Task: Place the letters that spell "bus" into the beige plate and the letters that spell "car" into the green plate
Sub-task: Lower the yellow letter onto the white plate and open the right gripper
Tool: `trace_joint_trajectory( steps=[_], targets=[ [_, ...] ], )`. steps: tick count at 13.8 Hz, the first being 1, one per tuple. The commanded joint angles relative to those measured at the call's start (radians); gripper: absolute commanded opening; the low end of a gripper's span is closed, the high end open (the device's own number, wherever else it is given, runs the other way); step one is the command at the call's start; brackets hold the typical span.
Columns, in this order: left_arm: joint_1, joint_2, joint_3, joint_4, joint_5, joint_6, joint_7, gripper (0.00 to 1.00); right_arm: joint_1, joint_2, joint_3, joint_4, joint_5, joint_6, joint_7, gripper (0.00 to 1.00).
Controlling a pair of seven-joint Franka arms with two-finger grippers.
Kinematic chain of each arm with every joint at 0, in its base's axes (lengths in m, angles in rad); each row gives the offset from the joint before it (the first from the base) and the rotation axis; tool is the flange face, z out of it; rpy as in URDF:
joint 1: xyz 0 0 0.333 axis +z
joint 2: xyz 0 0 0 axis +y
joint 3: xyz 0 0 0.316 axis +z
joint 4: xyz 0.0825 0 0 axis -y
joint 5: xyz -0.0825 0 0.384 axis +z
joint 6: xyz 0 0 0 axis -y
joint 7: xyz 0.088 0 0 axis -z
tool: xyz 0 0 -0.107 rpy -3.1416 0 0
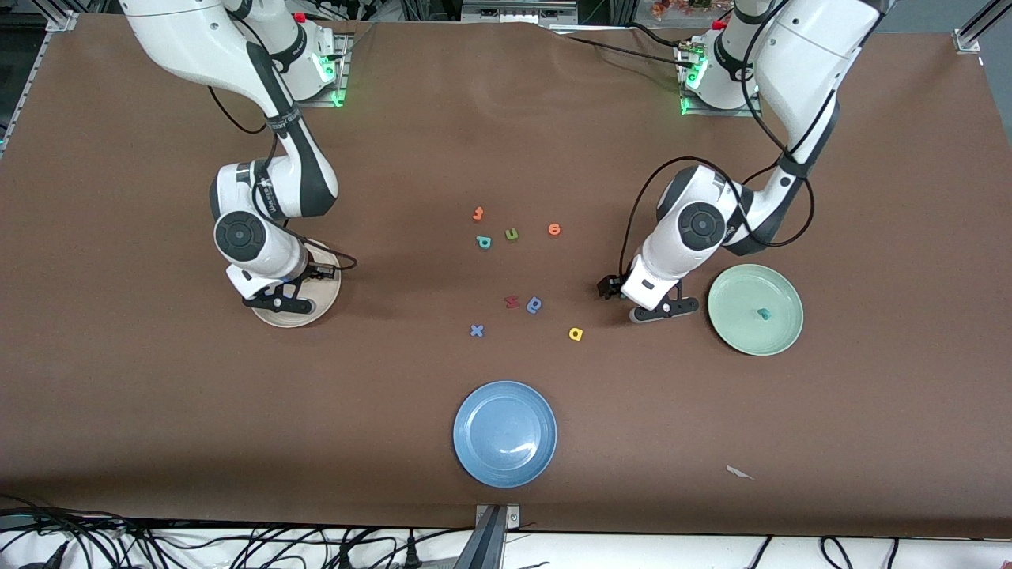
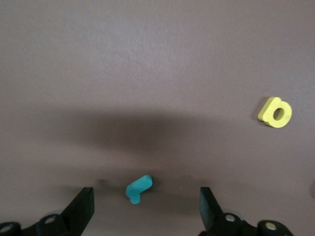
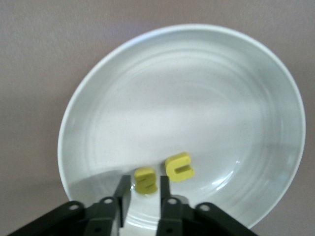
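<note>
While the left gripper (image 2: 146,209) hung open over the thin teal r (image 2: 139,188) | r looked light, stiff; pinch its stem | yellow a (image 1: 575,334) nearby | teal c (image 1: 764,314) in green plate (image 1: 783,340) | right gripper (image 3: 142,194), fingers narrowly apart, hid yellow s (image 3: 145,180) partly, beside yellow u (image 3: 179,166) in beige plate (image 3: 108,93).

Brown table covering (image 1: 158,411) spans the view, evenly lit. Black cables (image 1: 71,541) lie along its camera-side edge.
</note>
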Motion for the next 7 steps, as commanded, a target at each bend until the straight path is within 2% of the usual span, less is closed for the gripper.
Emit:
trace_joint_trajectory(
  steps=[1, 3, 4, 7],
  targets=[
    [-0.026, 0.018, 0.016, 0.025, 0.019, -0.004, -0.025, 0.93, 0.005, -0.055, 0.002, -0.007, 0.025, -0.028, -0.023, 0.92],
    [-0.039, 0.024, 0.019, 0.025, 0.036, -0.015, -0.025, 0.93, 0.015, -0.068, 0.025, 0.085, 0.03, -0.148, 0.029, 0.92],
    [-0.04, 0.026, 0.019, 0.023, 0.065, -0.019, -0.036, 0.92, 0.014, -0.066, 0.066, 0.143, 0.051, -0.231, 0.107, 0.92],
    [-0.048, 0.029, 0.019, 0.023, 0.125, -0.062, -0.063, 0.87, 0.029, -0.054, 0.165, 0.243, 0.068, -0.273, 0.369, 0.92]
  ],
)
